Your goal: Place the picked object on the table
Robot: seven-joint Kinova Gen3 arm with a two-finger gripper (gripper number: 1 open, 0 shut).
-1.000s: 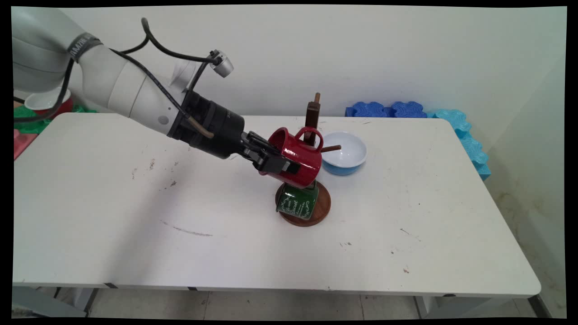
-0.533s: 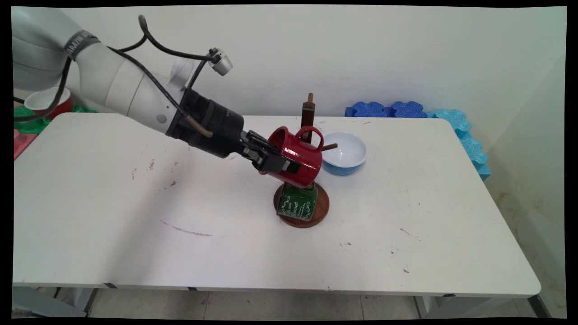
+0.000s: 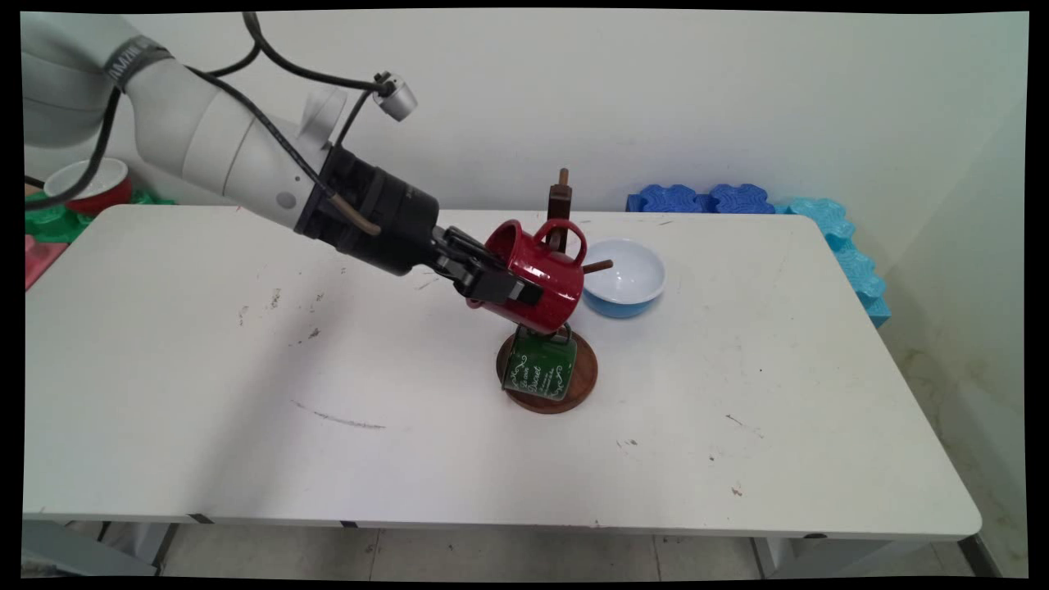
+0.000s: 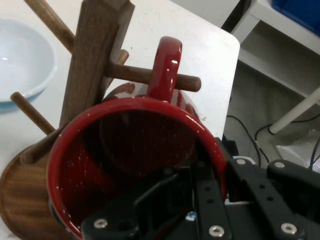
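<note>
Pincer [image 3: 501, 288] pinching red mug [image 3: 537, 279] by its rim, handle hooked over rack peg [image 4: 145, 75].

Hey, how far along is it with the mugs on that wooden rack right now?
Done: the green mug already hangs low on the wooden mug rack. In hand: the gripper is shut on the red mug, one finger inside its rim, and in the hand view its handle is looped over a peg. Left: the red mug is not released. The blue bowl sits beside the rack.
</note>
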